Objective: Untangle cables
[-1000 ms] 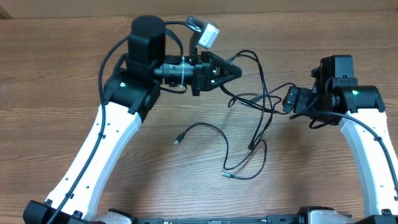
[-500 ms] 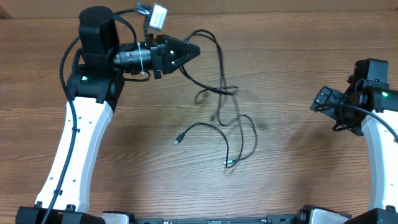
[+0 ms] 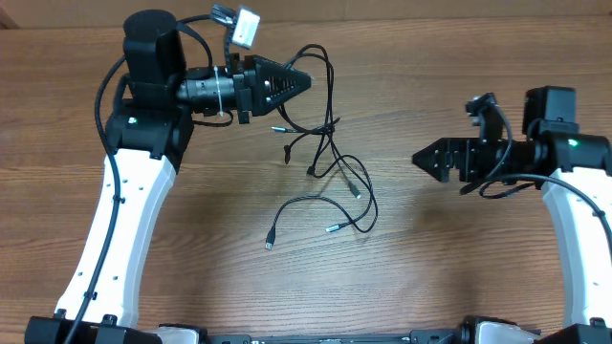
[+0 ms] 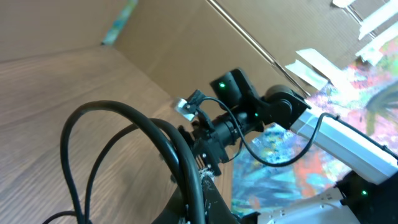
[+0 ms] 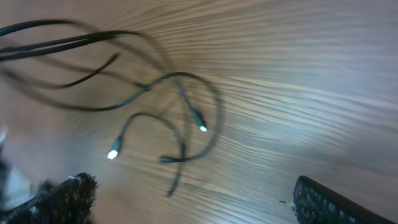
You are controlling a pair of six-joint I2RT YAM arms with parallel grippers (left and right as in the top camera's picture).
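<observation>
Overhead, the white-and-black left arm point(image 3: 120, 220) rises from the lower left corner of the frame, bends at its black joint in the upper left and reaches rightward along the top with its wrist level. The left gripper point(image 3: 304, 81) is pinched fully together on the thin black cables point(image 3: 332, 143). A loop arches above its tip, and the strands fall to the centre of the brown wood-grain table point(image 3: 459, 277), where they cross in a loose tangle. One cord curls out toward the lower middle and ends in a silver-tipped plug.

The right arm point(image 3: 574, 220) climbs the right edge and folds leftward at mid-height. The right gripper point(image 3: 426, 158) points at the centre with its jaws spread wide and holds nothing, well apart from the nearest cord. In the right wrist view its dark fingertips point(image 5: 65, 196) sit in the two lower corners, and the cables lie blurred in the upper left.

Bare wood stretches between the right gripper and the tangle, along the bottom edge, and across the upper right.
</observation>
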